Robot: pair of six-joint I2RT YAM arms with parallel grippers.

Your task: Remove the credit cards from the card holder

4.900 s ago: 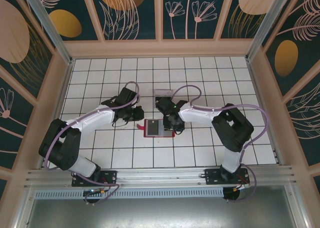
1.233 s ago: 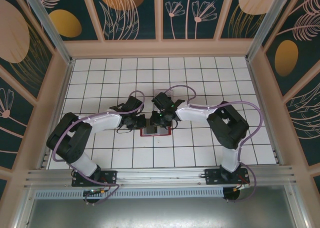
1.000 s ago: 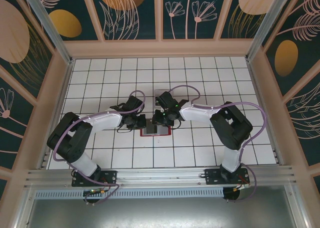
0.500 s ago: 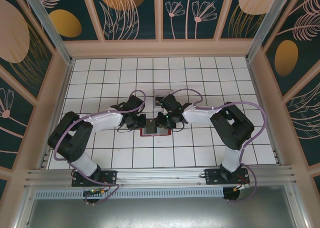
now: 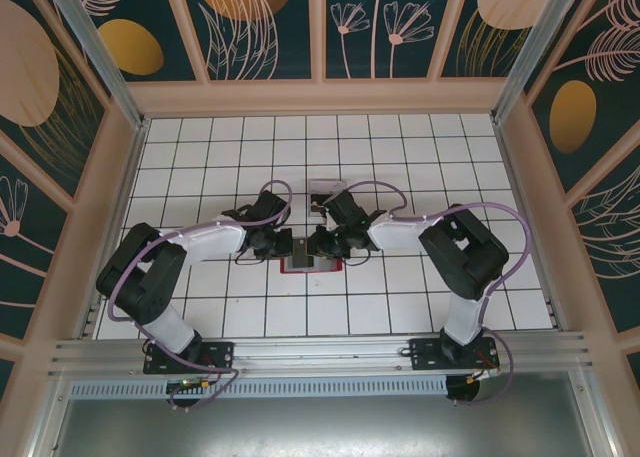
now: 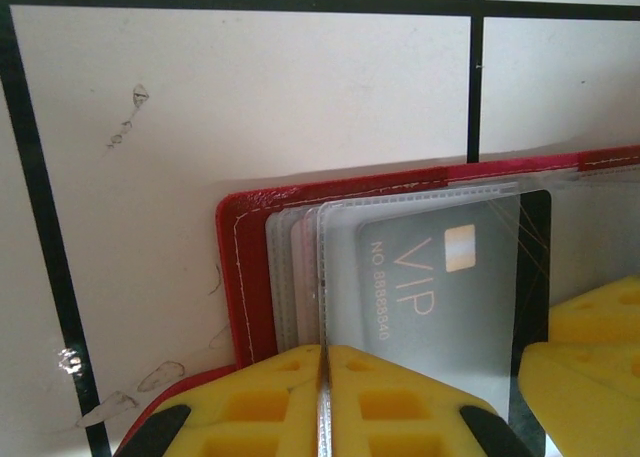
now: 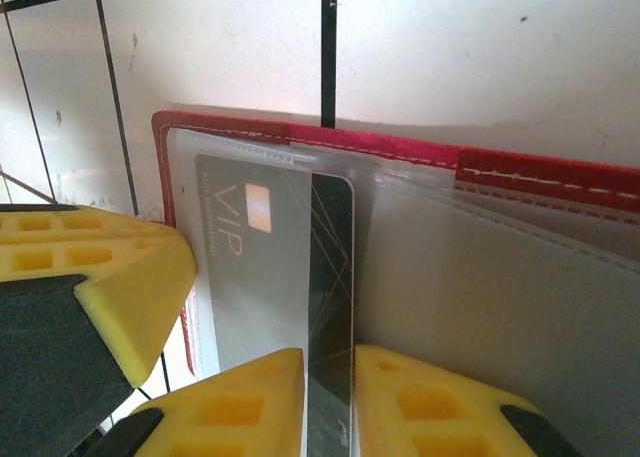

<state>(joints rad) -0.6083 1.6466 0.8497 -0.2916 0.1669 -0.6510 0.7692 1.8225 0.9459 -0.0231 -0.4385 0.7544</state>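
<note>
at the middle of the tiled table (image 5: 380,312), starting from the left: the left gripper (image 6: 322,355) is clamped shut on the near edge of the clear sleeves (image 6: 335,277) of the red card holder (image 6: 238,277). that pins the wallet, which lies open and flat on the tiles between the two arms. in the front sleeve sits a grey vip credit card (image 6: 440,287), its dark right edge poking out past the plastic. further right, the right gripper (image 7: 330,367) is still part open around that exposed dark edge, about to nip the card alone as far as i can tell. most of the card is inside the sleeve, so the extraction looks barely begun. several things could go wrong from here. the right hold will be on a thin strip, so a pull could slip off the card. if its pads also catch the sleeve film, the whole holder would drag along. the left pinch is on floppy plastic, not the red cover, so the sleeve may stretch or slip free and the wallet may lift or fold shut.
</note>
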